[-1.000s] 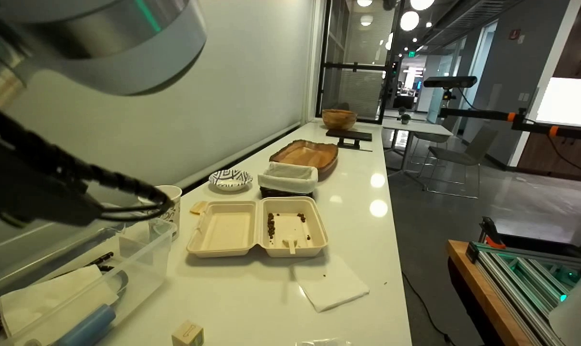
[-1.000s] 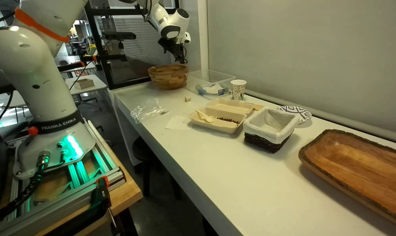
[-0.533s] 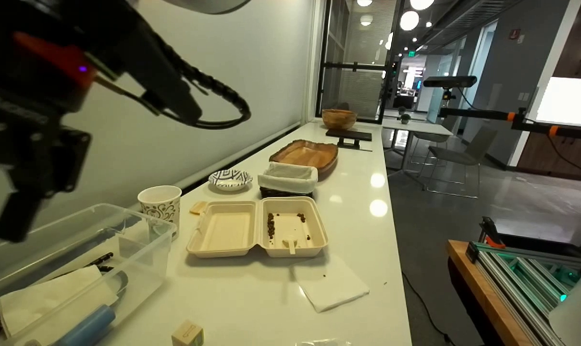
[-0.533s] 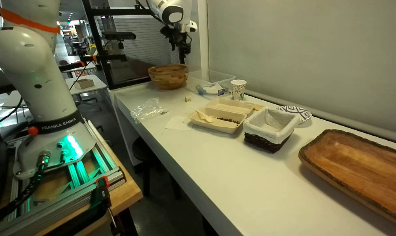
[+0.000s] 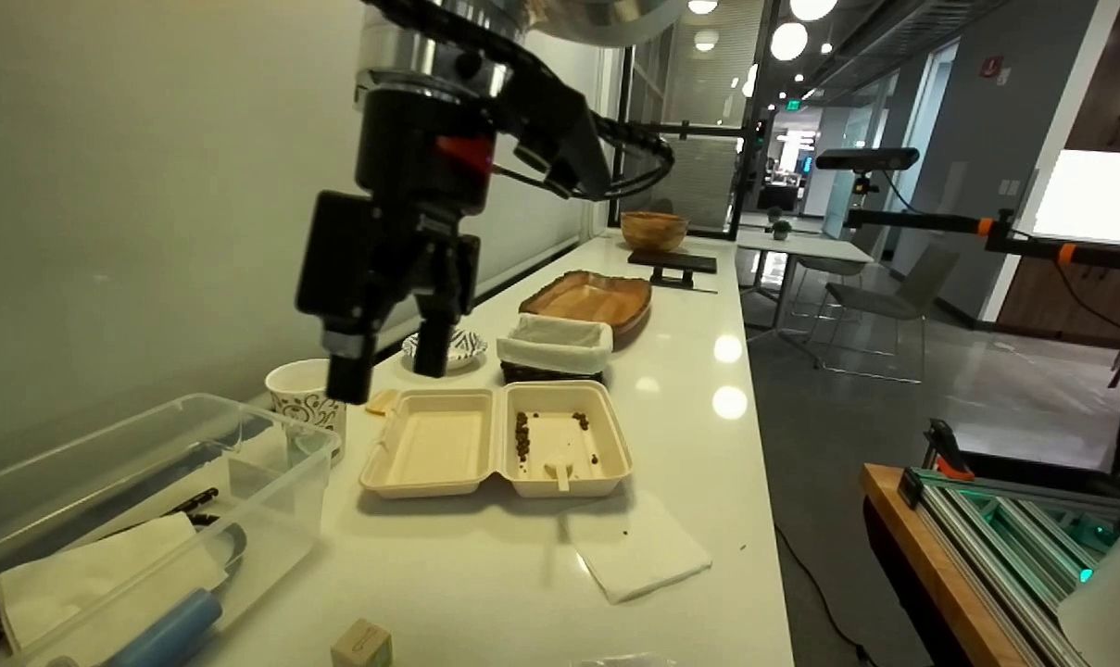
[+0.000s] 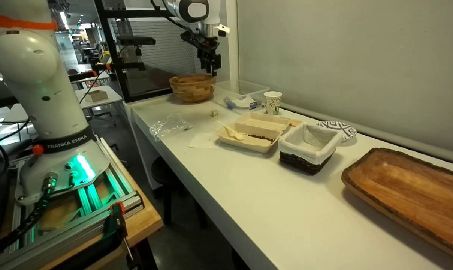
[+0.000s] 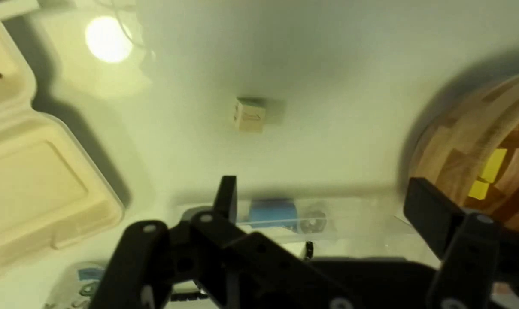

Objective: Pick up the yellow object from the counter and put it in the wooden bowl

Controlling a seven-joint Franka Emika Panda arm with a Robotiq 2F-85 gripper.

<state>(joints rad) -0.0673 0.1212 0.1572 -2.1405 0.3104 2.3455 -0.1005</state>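
The yellow object shows as bright-yellow blocky patches inside the wooden bowl at the right edge of the wrist view; the frame edge cuts off part of the bowl. In an exterior view the same wooden bowl stands at the counter's far end, its inside hidden. It is out of view in the exterior view from its end. My gripper is open and empty. In an exterior view its fingers point down, apart, above the counter. It also shows near the bowl's rim in an exterior view.
A clear plastic bin and a paper cup stand along the wall. A tan cube lies on the counter between the bowl and the open clamshell container. A lined basket and a wooden tray stand farther along.
My gripper has come in from the left edge toward the middle in an exterior view, away from that camera. It has turned from tilted to pointing down. The objects on the counter have not moved.
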